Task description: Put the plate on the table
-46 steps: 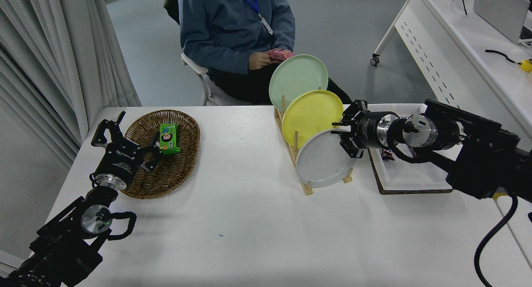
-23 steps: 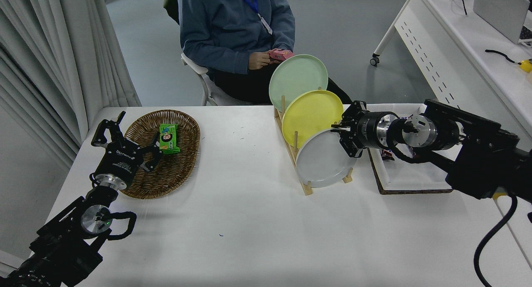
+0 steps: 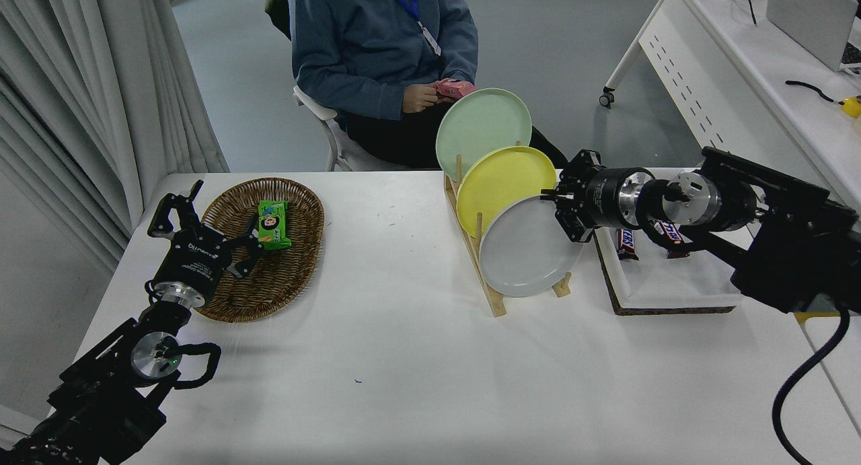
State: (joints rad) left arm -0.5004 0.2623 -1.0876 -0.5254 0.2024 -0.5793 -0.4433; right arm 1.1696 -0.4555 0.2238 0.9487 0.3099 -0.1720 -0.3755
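Lifted a little since a moment ago: light-grey plate (image 3: 528,253), now higher and tipped further right in the wooden rack (image 3: 485,276), lower edge in plain view in front of the rack, but unclear whether clear of the slot. Right pincer (image 3: 564,212) closed on the plate's upper right rim, arm reaching in from the right edge, shifted slightly right and up. Behind the grey plate, upright in the same rack, yellow plate (image 3: 504,182) and pale green plate (image 3: 481,128). Just right of the rack, white tray (image 3: 666,283) with two chocolate bars (image 3: 627,243) showing, now less covered by the arm. Parked at lower left, left pincer (image 3: 202,226), fingers spread, over the wicker basket (image 3: 296,263) holding a green snack packet (image 3: 272,224). Seated beyond the white tabletop (image 3: 403,357), a person in a blue top (image 3: 377,41).
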